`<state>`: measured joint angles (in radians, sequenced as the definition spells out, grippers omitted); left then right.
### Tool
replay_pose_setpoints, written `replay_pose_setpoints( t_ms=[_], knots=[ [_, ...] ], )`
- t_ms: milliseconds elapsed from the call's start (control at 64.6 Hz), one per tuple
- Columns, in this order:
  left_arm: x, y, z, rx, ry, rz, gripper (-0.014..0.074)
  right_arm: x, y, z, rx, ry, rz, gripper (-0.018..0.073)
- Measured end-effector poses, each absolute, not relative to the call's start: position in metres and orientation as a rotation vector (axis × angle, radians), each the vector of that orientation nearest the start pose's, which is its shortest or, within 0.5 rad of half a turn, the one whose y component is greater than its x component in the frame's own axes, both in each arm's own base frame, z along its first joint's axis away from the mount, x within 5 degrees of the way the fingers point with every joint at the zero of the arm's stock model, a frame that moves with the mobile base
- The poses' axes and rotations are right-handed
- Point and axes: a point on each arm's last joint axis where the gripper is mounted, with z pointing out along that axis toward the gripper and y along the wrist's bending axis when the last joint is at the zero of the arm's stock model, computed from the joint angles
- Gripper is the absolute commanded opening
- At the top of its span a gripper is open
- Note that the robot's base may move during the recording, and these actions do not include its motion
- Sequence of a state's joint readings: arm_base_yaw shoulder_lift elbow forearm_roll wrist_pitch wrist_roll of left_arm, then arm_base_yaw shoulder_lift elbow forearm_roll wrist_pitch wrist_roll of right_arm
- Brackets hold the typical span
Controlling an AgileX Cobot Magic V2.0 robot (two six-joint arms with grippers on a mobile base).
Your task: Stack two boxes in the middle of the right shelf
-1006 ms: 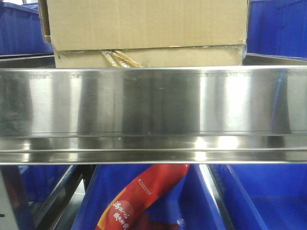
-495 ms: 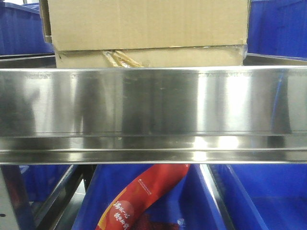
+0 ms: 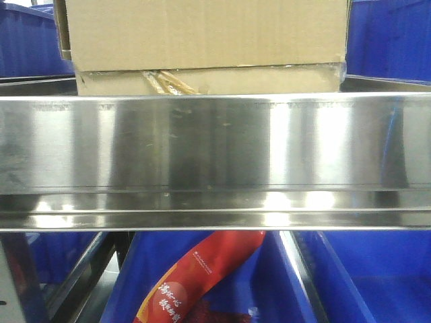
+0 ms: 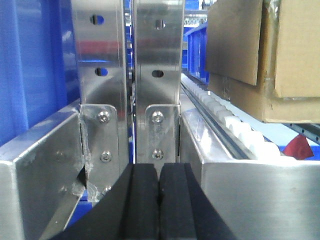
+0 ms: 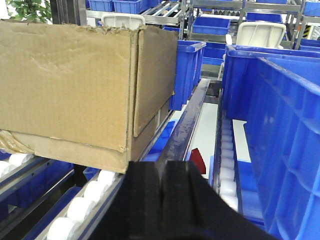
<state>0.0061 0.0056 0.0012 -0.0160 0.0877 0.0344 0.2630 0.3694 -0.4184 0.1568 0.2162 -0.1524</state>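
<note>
Steel shelf (image 3: 215,141) under stacked boxes (image 3: 209,40); left tool (image 4: 159,205) and right tool (image 5: 162,210) level, both pressed together, empty.

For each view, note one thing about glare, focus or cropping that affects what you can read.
Front view: bright glare bands streak the shelf rail, and the boxes are cropped at the top. Left wrist view: the near shut left gripper looks soft. Right wrist view: the right gripper is a dark, featureless mass.

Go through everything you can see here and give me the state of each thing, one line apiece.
Larger box: resting on the shallower box, not gripped.
Shallower box: on the shelf, tape peeling at its front.
Shelf: carrying both boxes.
Left claw: shut, empty.
Right claw: shut, empty.
Blue bin: sitting beside the boxes.
</note>
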Motion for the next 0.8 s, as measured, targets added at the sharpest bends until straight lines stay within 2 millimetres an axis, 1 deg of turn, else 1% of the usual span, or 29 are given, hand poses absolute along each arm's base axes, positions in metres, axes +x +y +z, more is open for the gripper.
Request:
replay_pose_setpoints(
  t_ms=[805],
  knots=[
    [0.0570, 0.0002, 0.2057, 0.009, 1.564, 0.017, -0.0111, 0.0829, 0.0255, 0.3099, -0.241, 1.634, 0.228, -0.0162]
  ],
)
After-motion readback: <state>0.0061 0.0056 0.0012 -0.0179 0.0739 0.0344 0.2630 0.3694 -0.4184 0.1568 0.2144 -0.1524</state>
